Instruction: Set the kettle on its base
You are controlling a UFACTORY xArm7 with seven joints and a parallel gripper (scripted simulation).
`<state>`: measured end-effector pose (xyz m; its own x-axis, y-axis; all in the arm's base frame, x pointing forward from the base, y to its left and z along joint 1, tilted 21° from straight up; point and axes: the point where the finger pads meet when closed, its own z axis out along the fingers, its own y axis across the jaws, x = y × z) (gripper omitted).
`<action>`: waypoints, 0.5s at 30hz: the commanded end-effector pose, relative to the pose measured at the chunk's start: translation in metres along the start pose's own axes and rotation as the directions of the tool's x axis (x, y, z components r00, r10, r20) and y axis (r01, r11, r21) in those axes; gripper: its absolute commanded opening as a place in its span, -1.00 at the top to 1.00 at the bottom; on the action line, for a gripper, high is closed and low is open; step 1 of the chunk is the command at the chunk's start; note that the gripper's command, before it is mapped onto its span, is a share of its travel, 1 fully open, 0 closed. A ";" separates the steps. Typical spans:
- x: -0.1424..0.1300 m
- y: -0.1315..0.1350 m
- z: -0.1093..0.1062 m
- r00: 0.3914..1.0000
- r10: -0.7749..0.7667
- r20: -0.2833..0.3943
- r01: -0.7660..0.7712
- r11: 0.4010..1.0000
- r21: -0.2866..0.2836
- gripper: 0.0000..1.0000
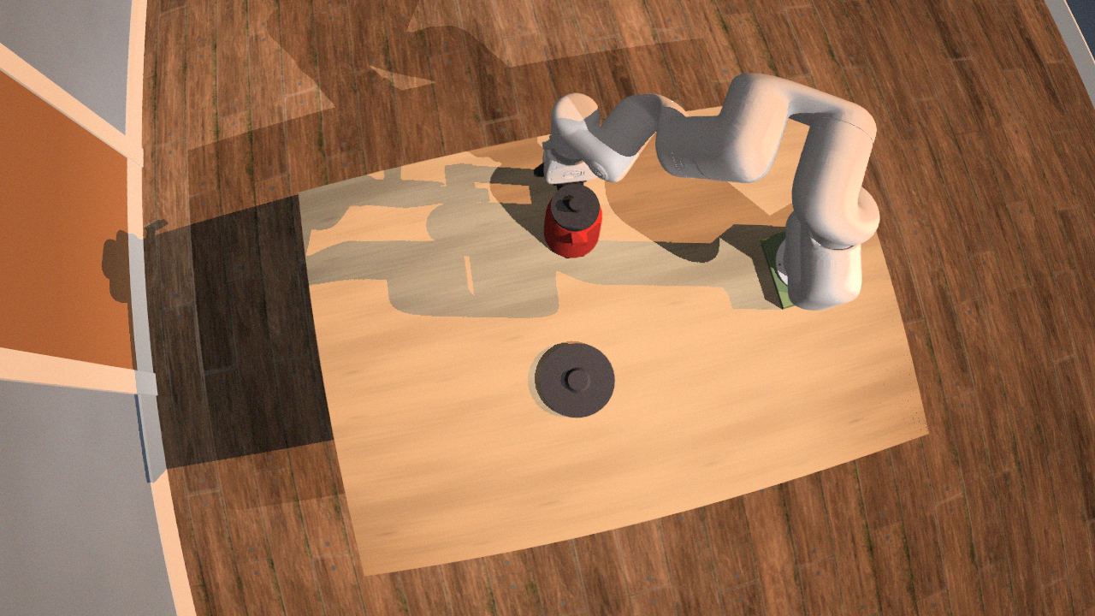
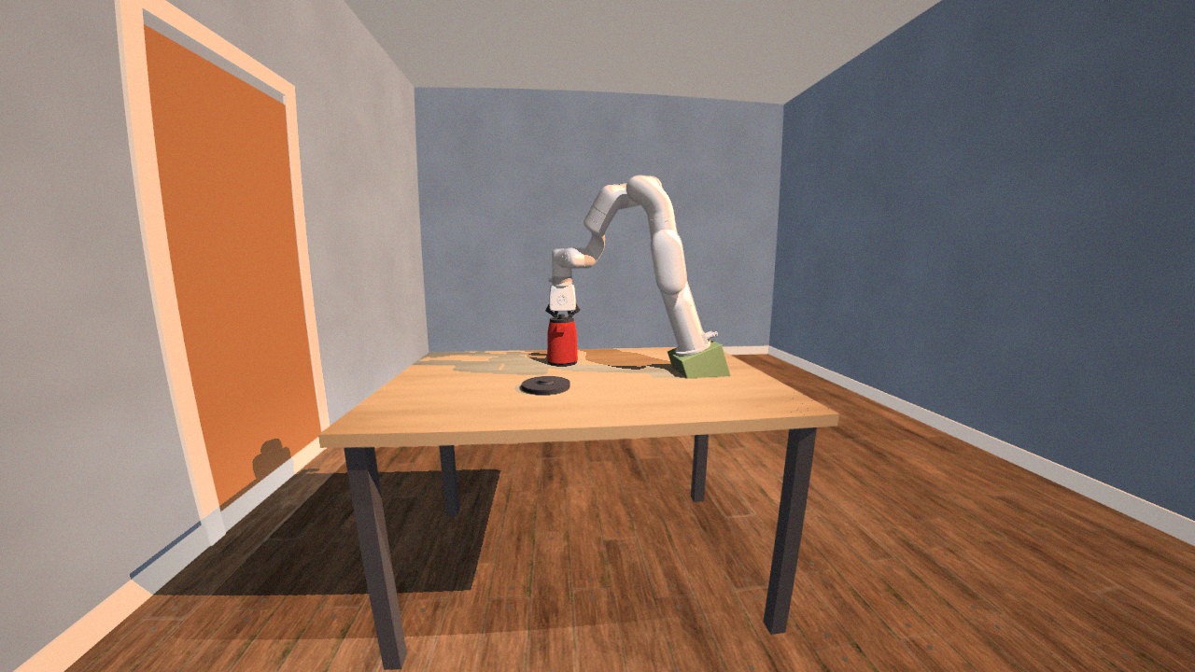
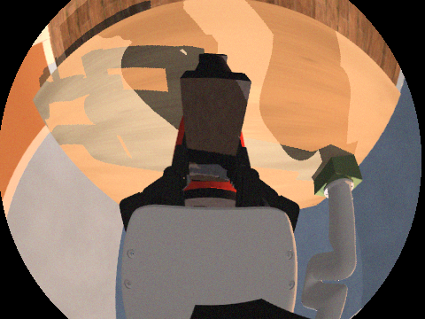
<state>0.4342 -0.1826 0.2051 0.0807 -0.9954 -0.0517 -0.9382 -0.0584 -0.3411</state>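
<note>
Kettle [image 1: 572, 229]: red body, dark lid with a knob [image 1: 568, 204] on top. Upright, at the far side of the table [image 2: 584, 417], in a patch of shadow. In the exterior view its underside looks level with or just off the table top; which of the two cannot be told. Its handle faces the far side and is hidden under the wrist in the top view; in the wrist view the handle [image 3: 214, 119] shows as a dark block rising between the black fingers.

Gripper [image 3: 211, 186]: points straight down behind the kettle, clenched on the handle, fingers partly apart around its bar. A white housing fills the lower part of the wrist view.

Base [image 1: 574, 379]: dark round disk with a raised stud [image 1: 576, 378] in its middle, stud up, lying flat on the table. It is nearer than the kettle, well apart from it, and roughly in line with it from far to near. Nothing stands on it.

Arm [image 2: 668, 259]: white, jointed, arching up from a green mount [image 2: 706, 362] at the far right of the table, then bending down and left to the kettle.

Surroundings: wooden floor [image 2: 919, 543], blue-grey walls, an orange door [image 2: 225, 250] in the left wall.
</note>
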 end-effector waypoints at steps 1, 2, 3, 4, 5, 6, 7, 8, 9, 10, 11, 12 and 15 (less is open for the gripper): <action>0.002 -0.002 -0.006 1.000 0.001 -0.003 -0.001 1.000 0.007 1.00; 0.002 -0.002 -0.007 1.000 0.001 -0.003 -0.001 1.000 0.007 1.00; 0.002 -0.002 -0.008 1.000 0.001 -0.003 -0.001 1.000 0.007 1.00; 0.002 -0.002 -0.010 1.000 0.001 -0.004 -0.001 1.000 0.007 1.00; 0.002 -0.002 -0.011 1.000 0.001 -0.003 -0.001 1.000 0.007 1.00; 0.002 -0.002 -0.013 1.000 0.001 -0.003 -0.001 1.000 0.007 1.00; 0.002 -0.002 -0.013 1.000 0.001 -0.003 -0.001 1.000 0.007 1.00; 0.002 -0.002 -0.013 1.000 0.001 -0.003 -0.001 1.000 0.007 1.00; 0.002 -0.002 -0.015 1.000 0.001 -0.003 -0.001 1.000 0.007 1.00; 0.002 -0.002 -0.016 1.000 0.001 -0.003 -0.001 1.000 0.007 1.00; 0.002 -0.002 -0.018 1.000 0.001 -0.003 -0.001 1.000 0.007 1.00; 0.002 -0.002 -0.020 1.000 0.001 -0.004 -0.001 1.000 0.007 1.00; 0.002 -0.002 -0.025 1.000 0.001 -0.003 -0.001 1.000 0.007 1.00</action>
<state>0.4287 -0.1845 0.2214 0.0797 -0.9955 -0.0511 -0.9378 -0.0576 -0.3424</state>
